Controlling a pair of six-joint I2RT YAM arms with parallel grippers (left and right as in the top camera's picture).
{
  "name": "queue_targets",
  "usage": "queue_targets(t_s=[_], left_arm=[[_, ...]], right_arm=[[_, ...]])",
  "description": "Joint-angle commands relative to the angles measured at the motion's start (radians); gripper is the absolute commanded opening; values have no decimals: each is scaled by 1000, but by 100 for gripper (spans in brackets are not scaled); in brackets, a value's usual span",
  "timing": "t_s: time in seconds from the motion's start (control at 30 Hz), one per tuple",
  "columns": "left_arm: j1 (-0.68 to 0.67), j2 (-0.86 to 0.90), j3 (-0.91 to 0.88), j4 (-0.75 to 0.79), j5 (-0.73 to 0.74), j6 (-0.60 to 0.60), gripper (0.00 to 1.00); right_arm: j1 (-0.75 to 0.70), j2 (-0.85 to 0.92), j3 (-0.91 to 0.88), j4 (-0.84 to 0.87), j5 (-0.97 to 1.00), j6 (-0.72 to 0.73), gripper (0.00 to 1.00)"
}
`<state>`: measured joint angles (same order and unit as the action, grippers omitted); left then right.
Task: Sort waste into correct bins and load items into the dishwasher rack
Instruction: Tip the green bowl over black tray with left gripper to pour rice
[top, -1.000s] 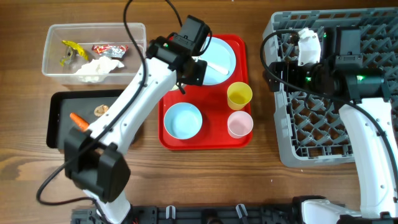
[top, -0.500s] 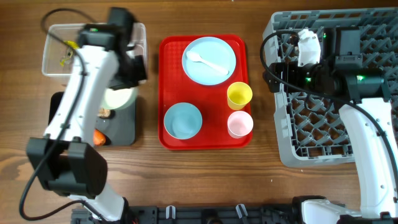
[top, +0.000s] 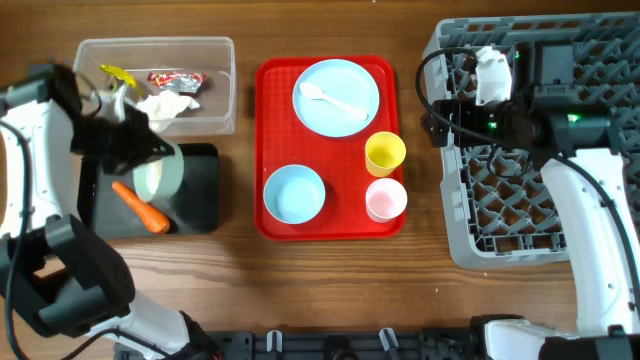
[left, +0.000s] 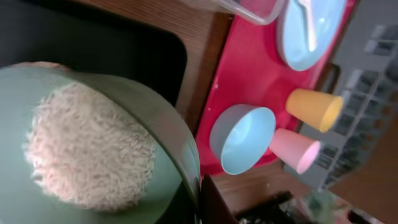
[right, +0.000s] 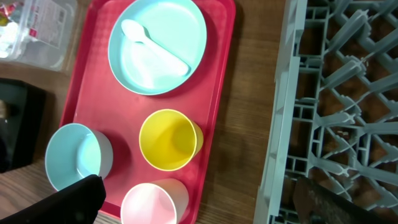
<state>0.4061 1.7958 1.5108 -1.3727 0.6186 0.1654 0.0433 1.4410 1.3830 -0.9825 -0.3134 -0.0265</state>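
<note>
Overhead, the left gripper (top: 128, 146) is clamped on the rim of the rice bowl (top: 158, 172), which is tipped on its side over the black tray (top: 200, 195) near the table's (top: 330, 290) left edge. Whether the bowl touches the tray cannot be told. The left wrist view shows the rice (left: 87, 155) packed in a mound inside the tilted bowl, none of it spilled.

A carrot (top: 140, 206) lies in the black tray's near-left corner, just beside the bowl. The tub (top: 220, 60) sits just beyond the black tray, toward the table's far-left corner. It holds the wrapper (top: 176, 78), the tissue (top: 165, 105) and the yellow scrap (top: 115, 72).

On the red tray (top: 275, 110) at the table's middle, the plate (top: 350, 80) fills the far end with a white spoon (top: 335, 98) on it. The yellow cup (top: 385, 153) and pink cup (top: 386, 199) stand along the right edge, close together, and the second bowl (top: 294, 194) sits in the near-left corner.

The right gripper (top: 432, 115) hangs with jaws spread wide and nothing between them, over the left edge of the rack (top: 500, 220), which takes up the table's right side.
</note>
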Motion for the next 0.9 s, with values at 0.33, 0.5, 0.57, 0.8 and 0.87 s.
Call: queue_targets(t_s=[0.33, 0.5, 0.57, 0.8, 0.87], left_arm=[[311, -23, -185, -3, 519, 412, 4], [360, -23, -185, 13, 561, 434, 4], [369, -23, -185, 23, 578, 434, 4], [370, -13, -185, 53, 632, 434, 4], [370, -13, -185, 61, 650, 433, 4]], right_arm=[[3, 48, 16, -13, 5, 11, 100], [3, 48, 16, -13, 5, 11, 100], [3, 48, 16, -13, 5, 11, 100], [3, 48, 16, -18, 5, 11, 100], [3, 48, 16, -24, 5, 11, 100]])
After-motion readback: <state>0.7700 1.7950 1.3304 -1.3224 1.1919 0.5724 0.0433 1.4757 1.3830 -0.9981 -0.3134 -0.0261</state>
